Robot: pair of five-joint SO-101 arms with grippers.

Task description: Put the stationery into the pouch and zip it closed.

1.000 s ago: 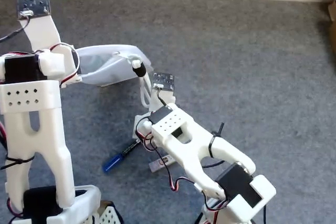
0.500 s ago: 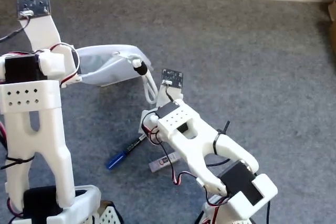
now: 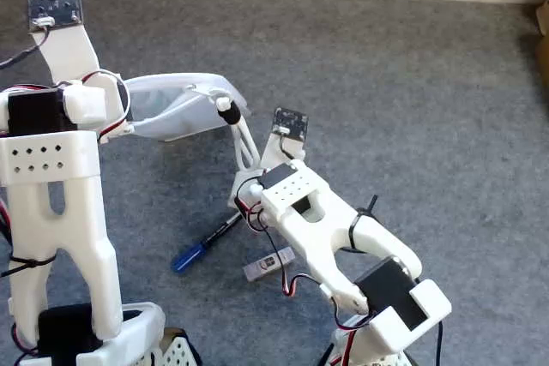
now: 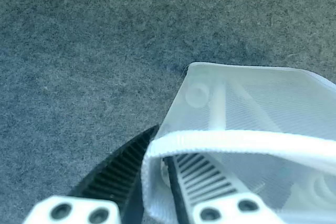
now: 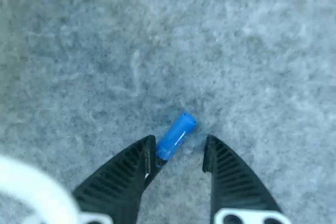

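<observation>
Grey carpet covers the table (image 3: pixel 412 83). Above it a white mesh pouch (image 3: pixel 184 109) hangs with its mouth open. The left arm's fingers (image 4: pixel 118 174) are clenched on its rim, one inside the mesh and one outside. A blue-capped pen (image 5: pixel 177 129) lies flat, well apart from the pouch. Its tail end sits between the tips of the right arm's fingers (image 5: pixel 126 171), which are partly open, and it is close against one of them. A small grey oblong item (image 3: pixel 268 264) rests near the pen, outside those fingers.
</observation>
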